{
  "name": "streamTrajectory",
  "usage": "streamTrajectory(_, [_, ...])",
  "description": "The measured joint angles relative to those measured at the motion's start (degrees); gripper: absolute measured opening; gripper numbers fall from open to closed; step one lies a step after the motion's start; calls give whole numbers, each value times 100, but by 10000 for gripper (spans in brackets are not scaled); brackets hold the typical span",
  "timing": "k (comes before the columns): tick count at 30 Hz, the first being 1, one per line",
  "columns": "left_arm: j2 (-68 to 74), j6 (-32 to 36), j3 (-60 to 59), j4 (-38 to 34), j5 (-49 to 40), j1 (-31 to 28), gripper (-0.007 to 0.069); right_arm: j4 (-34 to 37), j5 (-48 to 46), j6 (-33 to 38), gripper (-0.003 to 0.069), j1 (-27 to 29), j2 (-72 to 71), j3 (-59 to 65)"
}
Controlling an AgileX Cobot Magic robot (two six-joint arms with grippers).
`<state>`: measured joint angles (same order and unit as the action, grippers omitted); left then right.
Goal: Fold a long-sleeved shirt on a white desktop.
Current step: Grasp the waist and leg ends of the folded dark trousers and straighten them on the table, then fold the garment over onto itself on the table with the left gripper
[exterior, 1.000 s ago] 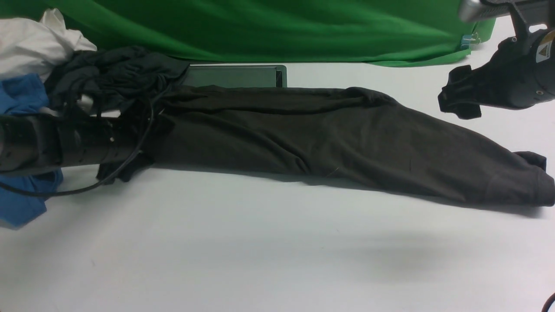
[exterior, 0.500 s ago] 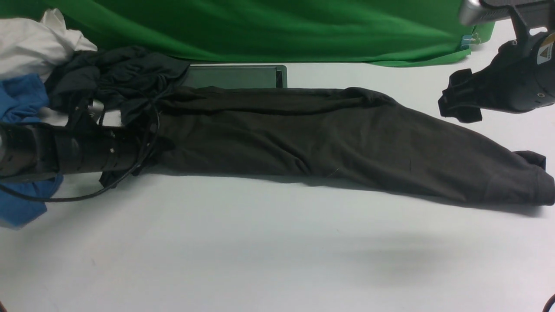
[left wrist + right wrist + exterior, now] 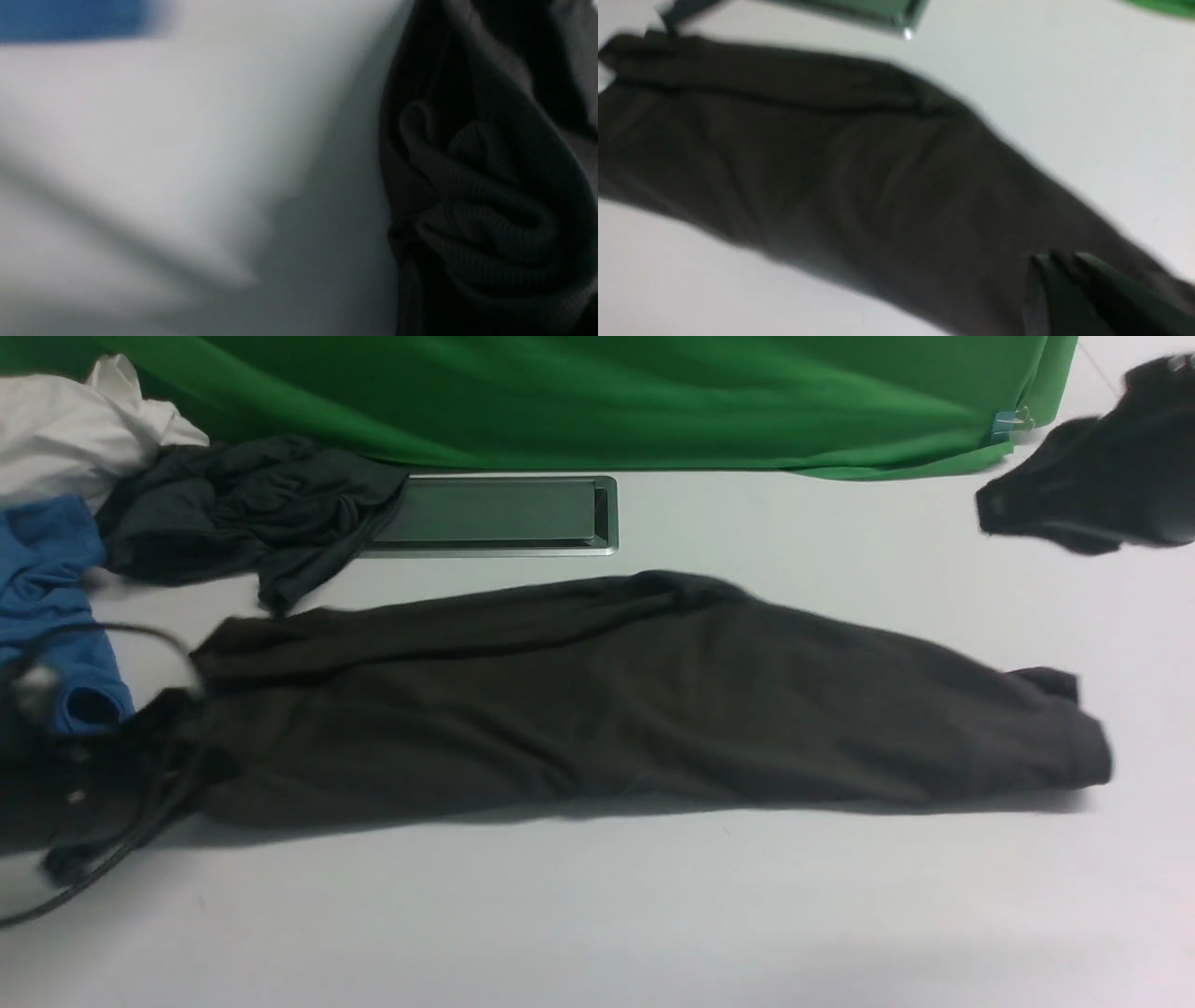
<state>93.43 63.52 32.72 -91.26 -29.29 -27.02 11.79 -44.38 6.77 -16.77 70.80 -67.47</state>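
The long-sleeved shirt [image 3: 616, 700], very dark and folded into a long band, lies across the white desktop [image 3: 597, 915], its right end near a small dark flap. My left gripper [image 3: 173, 756], blurred at the near left, is shut on the shirt's left end. Bunched ribbed cloth [image 3: 490, 196] fills the right side of the left wrist view at the jaws, whose fingers are hidden in the dark. My right gripper [image 3: 991, 513] hangs at the far right, shut and empty, apart from the shirt. In the right wrist view its fingertips [image 3: 1057, 261] lie together over the shirt [image 3: 854, 177].
A grey metal cable slot [image 3: 495, 513] lies behind the shirt. At the far left a charcoal-grey garment [image 3: 243, 513], a blue garment [image 3: 47, 588] and a white cloth [image 3: 65, 429] are piled. A green backdrop [image 3: 597, 401] closes the far edge. A black cable [image 3: 93, 868] trails by the left arm.
The left gripper closed on the shirt's left end and pulled it nearer and leftward, off the cable slot. The right gripper shut and moved up.
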Motion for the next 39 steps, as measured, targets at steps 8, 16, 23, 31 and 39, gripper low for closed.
streamTrajectory(8, [-868, 426, 365, -320, -975, -400, 137, 12, 151, 11, 28, 0, -246, 0])
streamTrajectory(16, [-923, -86, 2281, -271, -789, 2095, 137, 12, 151, 11, 52, 0, -241, 0])
streamTrajectory(23, [488, -231, 4278, 170, 273, 5389, 137, 17, 100, 11, 62, 0, -241, 0])
streamTrajectory(31, [3183, -1050, 6367, 1066, 594, 7444, 146, -266, -454, 18, 78, 36, -229, 68])
streamTrajectory(39, [3983, -2021, 7090, 2001, 206, 7584, 393, -16, -311, 106, 113, 10, -292, 61])
